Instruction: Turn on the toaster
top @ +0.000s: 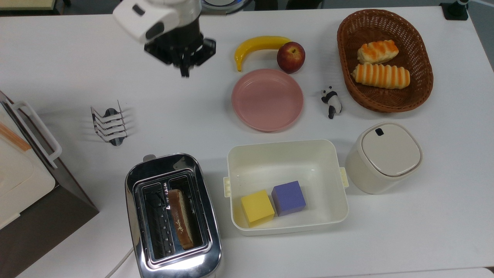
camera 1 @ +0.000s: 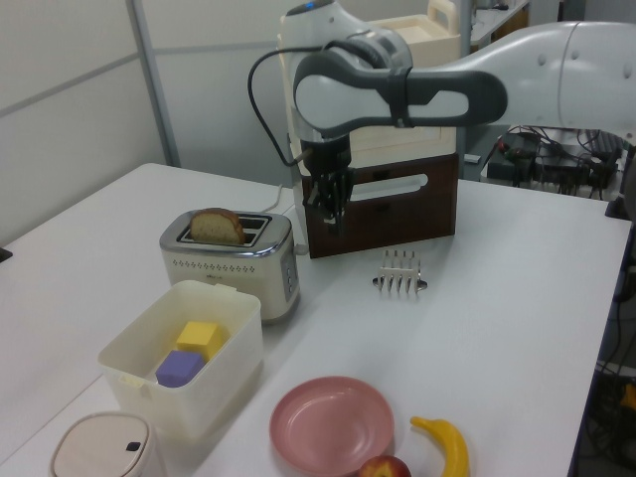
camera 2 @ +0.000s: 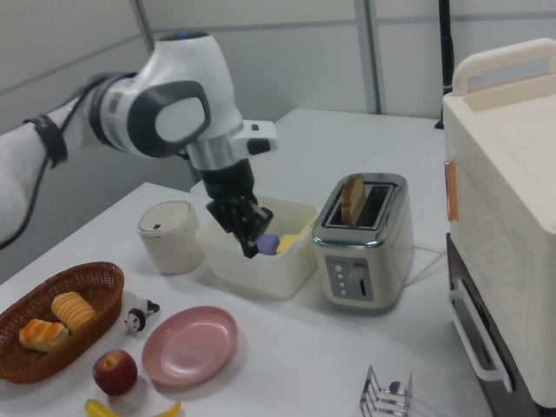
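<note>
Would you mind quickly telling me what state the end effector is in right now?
End effector: shut, holding nothing, raised above the table and apart from the toaster.

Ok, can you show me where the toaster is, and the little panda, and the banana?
toaster (top: 173,216): top view, on the chrome top between the two slots.
panda (top: 332,101): top view, on its white body.
banana (top: 258,43): top view, on the middle of its yellow curve.

white table (top: 77,77), grey panelled walls (camera 1: 79,79)
</note>
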### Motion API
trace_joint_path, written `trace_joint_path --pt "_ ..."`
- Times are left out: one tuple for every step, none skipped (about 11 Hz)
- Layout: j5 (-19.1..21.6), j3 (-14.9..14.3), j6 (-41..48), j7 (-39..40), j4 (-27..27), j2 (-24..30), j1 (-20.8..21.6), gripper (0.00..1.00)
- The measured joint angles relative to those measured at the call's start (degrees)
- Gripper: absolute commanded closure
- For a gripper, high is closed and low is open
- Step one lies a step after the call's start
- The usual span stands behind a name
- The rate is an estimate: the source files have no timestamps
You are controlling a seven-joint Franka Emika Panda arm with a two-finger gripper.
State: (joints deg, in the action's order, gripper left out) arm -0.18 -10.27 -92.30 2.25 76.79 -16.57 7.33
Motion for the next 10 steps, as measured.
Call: trace_joint_path --pt "0.0 0.0 2.5 -0.6 0.1 1.5 0.3 0.75" --pt "0.0 0.0 4.2 -0.7 0.5 3.3 0.5 0.54" --pt "0.0 0.0 4.9 -0.7 1.4 5.1 0.5 0.24" --pt "0.0 0.0 4.9 -0.7 2.4 6.4 0.5 0.04" --pt "-0.1 -0.1 4.9 -0.7 3.1 7.1 0.4 0.0" --pt "-0.5 -0.2 4.9 -0.7 3.3 7.2 0.4 0.0" --pt "-1.0 -0.3 4.9 -0.7 3.4 7.2 0.3 0.0" --pt "-1.2 -0.3 4.9 -0.6 3.6 7.2 0.3 0.0" --pt "-1.2 -0.3 4.9 -0.5 3.7 7.2 0.3 0.0" --pt "-1.2 -0.3 4.9 -0.5 3.8 7.2 0.3 0.0"
